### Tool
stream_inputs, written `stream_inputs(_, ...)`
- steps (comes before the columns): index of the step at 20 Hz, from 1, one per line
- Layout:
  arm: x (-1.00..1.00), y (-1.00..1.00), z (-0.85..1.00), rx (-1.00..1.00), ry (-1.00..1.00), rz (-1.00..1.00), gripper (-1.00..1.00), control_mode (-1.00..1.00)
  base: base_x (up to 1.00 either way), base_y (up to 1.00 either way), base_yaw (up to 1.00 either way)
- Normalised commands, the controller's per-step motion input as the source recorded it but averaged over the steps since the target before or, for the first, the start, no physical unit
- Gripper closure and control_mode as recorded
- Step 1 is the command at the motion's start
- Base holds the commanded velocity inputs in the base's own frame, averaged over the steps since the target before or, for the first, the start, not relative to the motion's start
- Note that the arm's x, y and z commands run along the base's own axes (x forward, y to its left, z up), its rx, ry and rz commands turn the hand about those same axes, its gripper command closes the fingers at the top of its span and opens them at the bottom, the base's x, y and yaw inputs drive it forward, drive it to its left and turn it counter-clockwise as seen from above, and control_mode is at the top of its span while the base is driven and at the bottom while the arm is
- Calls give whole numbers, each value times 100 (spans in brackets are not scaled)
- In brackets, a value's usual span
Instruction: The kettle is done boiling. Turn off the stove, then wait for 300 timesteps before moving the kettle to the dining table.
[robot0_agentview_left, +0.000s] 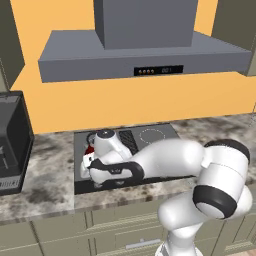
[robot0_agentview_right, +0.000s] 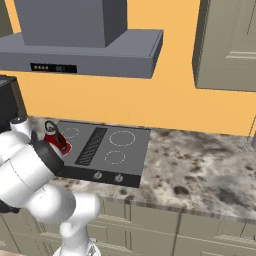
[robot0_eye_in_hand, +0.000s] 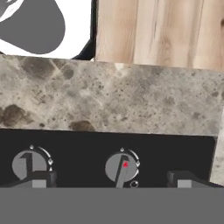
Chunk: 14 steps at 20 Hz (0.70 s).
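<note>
Kettle (robot0_agentview_right: 56, 141) half hidden behind arm on stove (robot0_agentview_right: 120, 145); hand (robot0_eye_in_hand: 111, 178) spread wide.

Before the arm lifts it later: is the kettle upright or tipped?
Upright: the kettle sits flat on the stove, black handle arching on top.

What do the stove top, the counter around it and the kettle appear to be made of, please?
The stove looks like smooth dark glass or ceramic: flat, matte grey, with printed white burner rings. The counter looks like polished granite, going by its grey-brown speckled mottling. The kettle seems to be red enamelled or painted metal with a black handle, though it is small and partly hidden.
</note>
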Motion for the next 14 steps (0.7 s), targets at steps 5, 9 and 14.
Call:
stream_inputs(5,16,3,-19,0,0,-1,-100,-100,0,0,0)
stream_inputs(9,11,8,-20,0,0,-1,-100,-100,0,0,0)
stream_inputs(14,1,15,-19,0,0,-1,-100,-100,0,0,0)
